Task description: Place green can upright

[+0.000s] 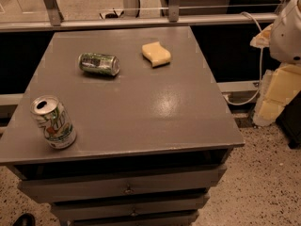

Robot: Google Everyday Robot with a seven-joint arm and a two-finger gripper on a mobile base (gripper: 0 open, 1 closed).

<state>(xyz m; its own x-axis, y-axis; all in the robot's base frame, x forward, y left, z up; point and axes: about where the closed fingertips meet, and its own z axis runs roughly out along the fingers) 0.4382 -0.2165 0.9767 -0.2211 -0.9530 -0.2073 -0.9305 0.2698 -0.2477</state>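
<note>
The green can [99,64] lies on its side on the far left part of the grey table top [155,112], its long axis running left to right, with silver rims at both ends. My gripper shows in the camera view. A white rounded part of my arm [288,29] and the gripper's yellow fingers show at the right edge, off the table and well away from the can.
A whitish can with green lettering [52,122] stands upright near the front left corner. A yellow sponge [156,54] lies at the back, right of the green can. Drawers [127,188] sit under the top. My yellow gripper fingers and a cable [257,55] are on the right.
</note>
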